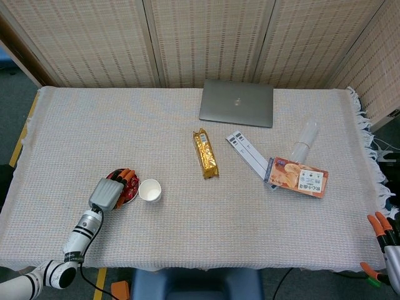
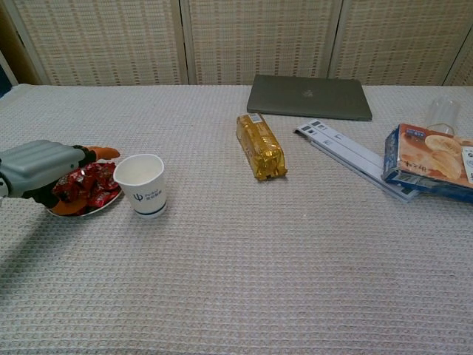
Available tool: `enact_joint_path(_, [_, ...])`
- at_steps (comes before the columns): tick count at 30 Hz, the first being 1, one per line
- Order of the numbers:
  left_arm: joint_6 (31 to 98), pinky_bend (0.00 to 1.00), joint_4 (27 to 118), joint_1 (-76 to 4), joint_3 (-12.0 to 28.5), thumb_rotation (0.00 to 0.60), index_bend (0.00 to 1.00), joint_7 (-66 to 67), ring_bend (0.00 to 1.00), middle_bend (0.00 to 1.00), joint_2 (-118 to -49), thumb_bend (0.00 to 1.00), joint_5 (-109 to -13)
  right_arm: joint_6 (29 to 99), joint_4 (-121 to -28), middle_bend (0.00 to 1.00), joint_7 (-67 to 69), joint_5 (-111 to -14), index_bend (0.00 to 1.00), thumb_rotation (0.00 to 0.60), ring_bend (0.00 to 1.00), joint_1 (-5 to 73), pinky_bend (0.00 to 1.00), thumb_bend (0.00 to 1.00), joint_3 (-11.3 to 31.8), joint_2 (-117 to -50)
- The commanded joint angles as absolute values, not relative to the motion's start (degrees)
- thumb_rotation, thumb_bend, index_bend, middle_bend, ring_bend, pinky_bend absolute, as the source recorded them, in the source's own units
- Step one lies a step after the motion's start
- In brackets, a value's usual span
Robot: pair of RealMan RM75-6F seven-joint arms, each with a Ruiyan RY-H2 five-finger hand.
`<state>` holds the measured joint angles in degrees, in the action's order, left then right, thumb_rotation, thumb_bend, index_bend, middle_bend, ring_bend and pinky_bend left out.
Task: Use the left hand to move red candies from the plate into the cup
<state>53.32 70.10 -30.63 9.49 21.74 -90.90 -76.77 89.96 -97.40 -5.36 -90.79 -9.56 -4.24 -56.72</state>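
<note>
A small dark plate (image 1: 129,197) (image 2: 106,203) heaped with red wrapped candies (image 1: 131,183) (image 2: 94,185) sits at the table's front left. A white paper cup (image 1: 150,190) (image 2: 141,183) stands upright just to its right, touching or nearly touching it. My left hand (image 1: 110,190) (image 2: 43,169) hovers over the left part of the plate, orange-tipped fingers stretched across the candies and hiding some of them. I see nothing held in it. My right hand (image 1: 382,236) shows only in the head view, off the table's front right corner, fingers apart and empty.
A closed grey laptop (image 1: 237,103) (image 2: 309,96) lies at the back. A gold snack packet (image 1: 205,153) (image 2: 260,146) lies mid-table. White strips (image 1: 247,152), an orange snack box (image 1: 299,177) (image 2: 429,163) and a clear plastic cup (image 1: 305,140) lie to the right.
</note>
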Motion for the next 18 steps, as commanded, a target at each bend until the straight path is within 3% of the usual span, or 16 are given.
enact_joint_path(1, [52.7,0.87,68.9,-31.4,9.1,0.6,0.09,21.3,0.23,0.14,-91.4,0.4,-76.1,89.6,-97.5,0.0,-5.5,-90.6,0.0,0.6,0.0,-9.4,0.0,0.04,-4.2,-56.7])
enact_joint_path(18, [54.6,0.94,65.1,-33.2,7.7,0.6,0.41,19.9,0.39,0.32,-93.2,0.43,-75.9,88.5,-97.9,0.0,-5.6,-90.0,0.0,0.6,0.0,-9.0,0.0,0.04,-4.5,-56.4])
